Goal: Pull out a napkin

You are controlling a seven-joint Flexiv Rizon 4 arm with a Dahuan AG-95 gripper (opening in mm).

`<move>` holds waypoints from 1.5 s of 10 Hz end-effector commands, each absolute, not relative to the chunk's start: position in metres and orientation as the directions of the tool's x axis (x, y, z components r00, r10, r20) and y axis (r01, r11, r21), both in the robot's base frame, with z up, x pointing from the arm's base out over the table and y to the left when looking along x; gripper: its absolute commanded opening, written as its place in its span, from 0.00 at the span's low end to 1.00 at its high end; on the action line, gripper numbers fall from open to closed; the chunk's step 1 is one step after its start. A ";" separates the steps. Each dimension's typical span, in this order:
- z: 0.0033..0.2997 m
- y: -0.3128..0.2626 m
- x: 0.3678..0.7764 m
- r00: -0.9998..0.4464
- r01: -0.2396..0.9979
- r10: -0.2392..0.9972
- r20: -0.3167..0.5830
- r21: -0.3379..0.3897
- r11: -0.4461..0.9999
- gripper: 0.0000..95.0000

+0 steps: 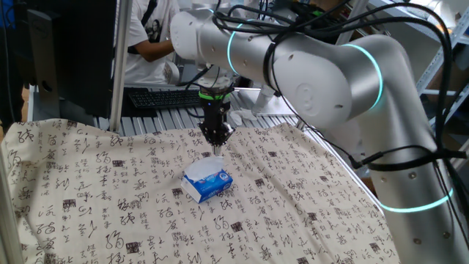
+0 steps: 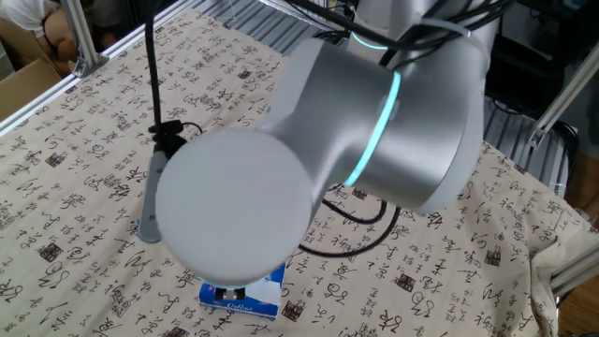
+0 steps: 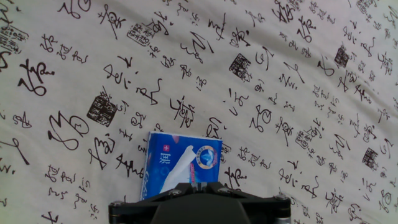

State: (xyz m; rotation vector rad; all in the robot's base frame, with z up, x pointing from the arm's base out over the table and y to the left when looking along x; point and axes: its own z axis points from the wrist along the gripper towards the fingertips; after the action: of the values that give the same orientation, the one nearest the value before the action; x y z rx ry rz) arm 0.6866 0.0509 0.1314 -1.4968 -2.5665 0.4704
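We see the arm (image 1: 308, 66) reaching across the worktop (image 1: 88, 198), which is covered by a pale cloth (image 1: 293, 191) printed with black calligraphy and small seal marks. Near the middle of the cloth lies a blue tissue pack (image 1: 207, 181), flat on its back, with a white napkin (image 1: 204, 170) showing at its top opening. The hand (image 1: 217, 150) hangs at a slant just above the pack, its tip right at the napkin's upper edge. The fingers look drawn close together at the tip, yet we cannot tell from any view whether they are pinching the napkin or only touching it.

In the hand view the tissue pack (image 3: 180, 167) sits at the bottom centre, and the napkin (image 3: 177, 171) rises from its opening as a white strip toward the dark body of the hand at the frame's lower edge. The fingertips themselves are hidden there.

In the other fixed view the arm's large grey joint (image 2: 234, 201) fills the foreground and covers the middle of the scene. Only the near side of the tissue pack (image 2: 267, 295) shows below it. A black cable (image 2: 154, 84) runs across the cloth (image 2: 75, 168) on the left.

Behind the worktop, in the one fixed view, a keyboard (image 1: 163, 97) lies on a metal surface, and a person in a white shirt (image 1: 150, 33) stands beyond it.
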 end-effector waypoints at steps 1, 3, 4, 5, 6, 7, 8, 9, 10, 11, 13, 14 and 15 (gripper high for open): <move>0.129 0.053 0.688 -0.490 0.824 0.870 -0.044 -0.350 0.446 0.20; 0.129 0.053 0.689 -0.489 0.826 0.871 -0.045 -0.344 0.446 0.20; 0.128 0.054 0.689 -0.490 0.827 0.870 -0.045 -0.340 0.448 0.20; 0.127 0.054 0.691 -0.489 0.826 0.871 -0.044 -0.343 0.446 0.20; 0.126 0.054 0.692 -0.488 0.827 0.872 -0.041 -0.341 0.447 0.20; 0.124 0.054 0.693 -0.488 0.826 0.871 -0.045 -0.344 0.445 0.20; 0.123 0.053 0.694 -0.488 0.826 0.872 -0.043 -0.345 0.446 0.20; 0.122 0.054 0.696 -0.486 0.829 0.873 -0.047 -0.340 0.444 0.20; 0.119 0.057 0.701 -0.483 0.830 0.874 -0.051 -0.346 0.438 0.20; 0.119 0.058 0.703 -0.485 0.829 0.873 -0.055 -0.347 0.439 0.20; 0.118 0.059 0.706 -0.479 0.833 0.877 -0.049 -0.341 0.436 0.20; 0.116 0.060 0.707 -0.478 0.833 0.877 -0.049 -0.342 0.435 0.20; 0.116 0.060 0.708 -0.478 0.833 0.877 -0.049 -0.342 0.435 0.20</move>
State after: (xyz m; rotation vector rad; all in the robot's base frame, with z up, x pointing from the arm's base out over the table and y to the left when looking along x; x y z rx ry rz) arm 0.7123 0.0608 0.1161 -1.5201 -2.5313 0.4975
